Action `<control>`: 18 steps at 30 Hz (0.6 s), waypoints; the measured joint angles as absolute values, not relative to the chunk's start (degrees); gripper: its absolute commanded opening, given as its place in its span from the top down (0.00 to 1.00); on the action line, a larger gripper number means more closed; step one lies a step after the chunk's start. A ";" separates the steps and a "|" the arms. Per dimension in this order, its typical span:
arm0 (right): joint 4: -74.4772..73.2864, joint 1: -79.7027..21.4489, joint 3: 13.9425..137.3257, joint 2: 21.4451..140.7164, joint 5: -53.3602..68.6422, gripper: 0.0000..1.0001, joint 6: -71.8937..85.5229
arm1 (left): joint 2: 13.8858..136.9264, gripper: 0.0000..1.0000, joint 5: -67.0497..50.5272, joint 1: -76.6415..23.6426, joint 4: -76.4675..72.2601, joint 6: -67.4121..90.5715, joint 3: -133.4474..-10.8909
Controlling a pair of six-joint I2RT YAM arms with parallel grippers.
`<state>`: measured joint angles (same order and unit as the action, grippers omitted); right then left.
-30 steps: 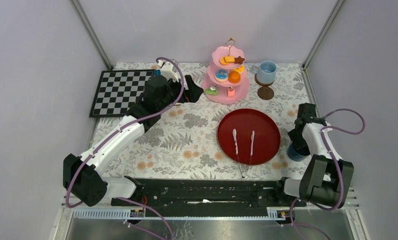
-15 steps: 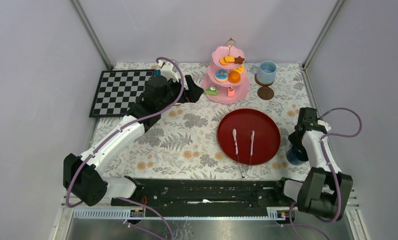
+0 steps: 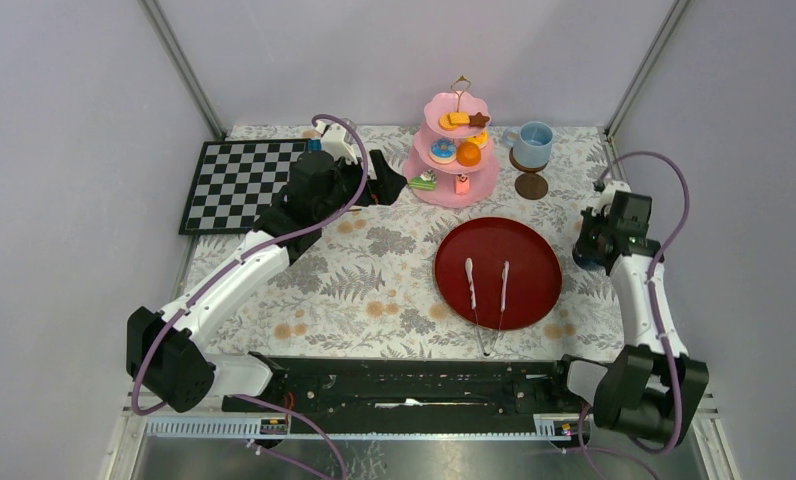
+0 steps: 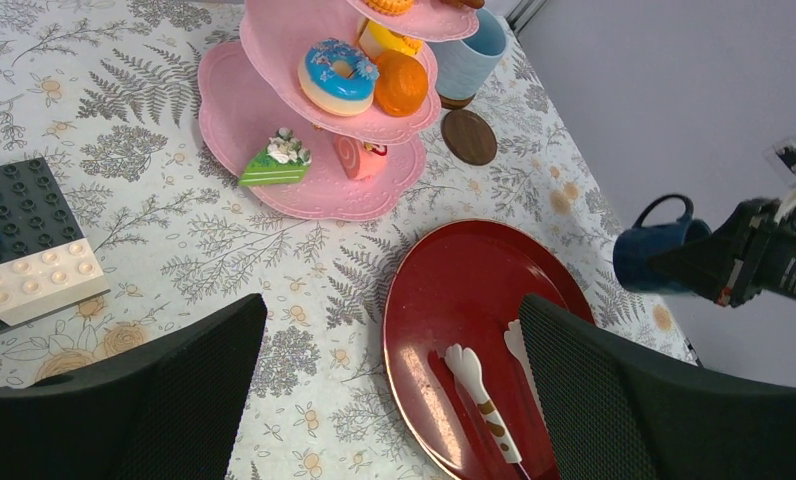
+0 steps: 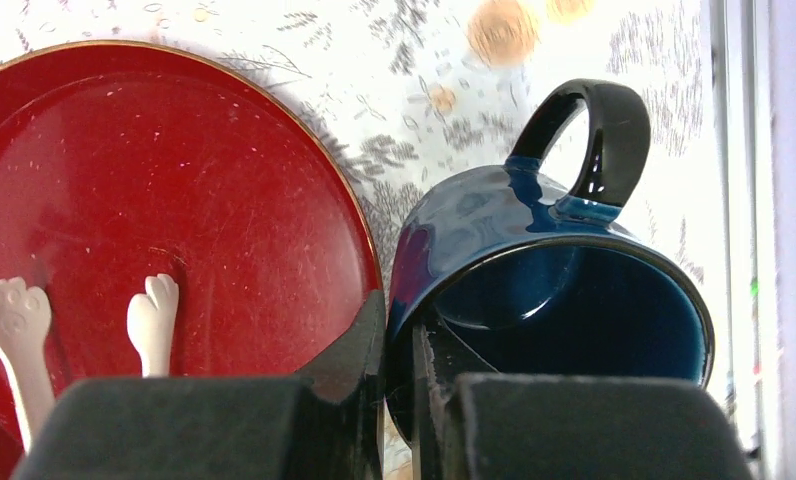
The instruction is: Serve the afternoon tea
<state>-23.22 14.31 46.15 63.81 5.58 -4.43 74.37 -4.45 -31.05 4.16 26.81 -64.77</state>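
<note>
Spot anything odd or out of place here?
Nothing spilled or broken. The white tongs overhang the red tray at its near rim. One brown saucer sits bare beside the light blue cup; the dark blue cup hangs in the right end effector, pinched by its rim.

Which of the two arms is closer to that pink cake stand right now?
Left. The left fingers are just left of the pink stand; the right fingers grip a dark blue mug to the right of the red tray.
</note>
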 measured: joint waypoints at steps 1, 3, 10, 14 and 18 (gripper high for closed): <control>-23.46 14.26 47.64 65.28 6.63 1.00 -6.74 | 74.37 0.01 -4.34 -31.05 4.16 26.79 -64.77; -24.21 13.89 51.22 68.79 9.17 1.00 -11.70 | 74.37 0.01 -4.16 -31.05 4.16 26.65 -64.77; -24.91 9.43 56.25 75.92 14.02 1.00 -28.29 | 74.37 0.01 -3.73 -31.05 4.16 26.33 -64.77; -25.87 8.43 59.72 81.56 17.91 1.00 -39.42 | 74.37 0.01 -3.64 -31.05 4.16 26.04 -64.77; -33.98 7.92 72.60 93.67 20.75 1.00 -51.83 | 74.39 0.01 -3.64 -31.05 4.21 25.93 -64.77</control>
